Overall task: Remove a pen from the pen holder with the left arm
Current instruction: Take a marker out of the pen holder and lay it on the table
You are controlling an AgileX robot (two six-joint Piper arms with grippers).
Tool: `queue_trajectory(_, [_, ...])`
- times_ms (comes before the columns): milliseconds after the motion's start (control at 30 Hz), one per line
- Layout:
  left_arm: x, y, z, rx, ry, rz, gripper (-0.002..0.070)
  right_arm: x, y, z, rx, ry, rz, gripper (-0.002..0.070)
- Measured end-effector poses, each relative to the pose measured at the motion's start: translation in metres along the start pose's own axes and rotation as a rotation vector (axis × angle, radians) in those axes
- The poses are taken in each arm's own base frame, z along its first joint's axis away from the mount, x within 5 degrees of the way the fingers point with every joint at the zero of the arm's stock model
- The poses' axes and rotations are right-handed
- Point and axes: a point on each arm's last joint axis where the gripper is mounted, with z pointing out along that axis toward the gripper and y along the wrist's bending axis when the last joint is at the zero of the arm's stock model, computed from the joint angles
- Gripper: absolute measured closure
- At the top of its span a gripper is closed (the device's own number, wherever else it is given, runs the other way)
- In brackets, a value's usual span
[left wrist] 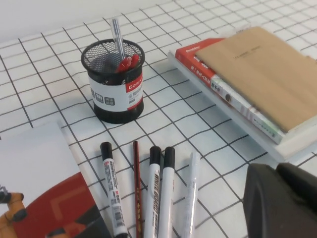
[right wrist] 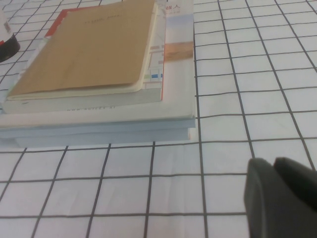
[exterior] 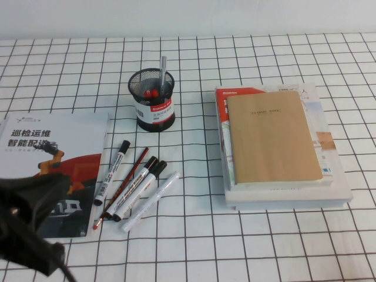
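Surface: white cloth with a black grid [exterior: 247, 247], everything lies on it
Pen holder: black mesh cup [exterior: 155, 101] with a white and red label, upright at the far middle of the surface, just beyond the row of loose pens
Pen in the holder: one silver pen [exterior: 163, 69] stands nearly upright and rises above the rim; red-ended pieces [exterior: 151, 93] sit low inside beside it
Loose pens: five lie side by side in front of the holder, slanted the same way: a black-capped marker [exterior: 111, 173], a thin red pencil [exterior: 123, 187], two more black-capped markers [exterior: 134, 187] and [exterior: 143, 191] touching along their length, and a white pen [exterior: 150, 202] on the outer right
Brochure: printed sheet [exterior: 53, 147] with grey and red areas, flat at the left, its edge just beside the leftmost marker
Books: a stack [exterior: 288, 197] at the right, well apart from the holder, with a brown notebook [exterior: 273, 135] on top
Left hand: the left hand [left wrist: 276, 173] is closed, its two dark pads pressed together with nothing between them; it hangs above the near left of the surface, on the near side of the loose pens and well apart from the holder
Left arm: a dark blur [exterior: 32, 202] over the near part of the brochure
Right hand: the right hand [right wrist: 275, 166] is closed too and empty, held low over bare grid on the near right, near the corner of the book stack
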Motion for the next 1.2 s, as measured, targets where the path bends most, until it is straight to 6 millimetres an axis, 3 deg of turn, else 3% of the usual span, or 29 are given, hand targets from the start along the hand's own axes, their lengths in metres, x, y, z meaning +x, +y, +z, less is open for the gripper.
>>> queue_trajectory(300, [0.039,-0.004,-0.016,0.015,-0.001,-0.098,0.0675,0.0,0.0,0.0,0.0,0.0,0.0,0.069])
queue_trajectory(600, [0.045,-0.002,-0.013,-0.005,0.02,-0.098,0.0675,0.0,0.0,0.0,0.0,0.0,0.0,0.069])
queue_trajectory(833, [0.045,0.005,-0.016,-0.084,-0.163,-0.095,0.0675,0.0,0.0,0.0,0.0,0.0,0.0,0.069])
queue_trajectory(967, [0.061,0.014,-0.025,-0.208,-0.282,-0.164,0.0675,0.0,0.0,0.0,0.0,0.0,0.0,0.069])
queue_trajectory(1200, [0.106,0.02,-0.032,-0.414,-0.362,-0.218,0.0675,0.0,0.0,0.0,0.0,0.0,0.0,0.069])
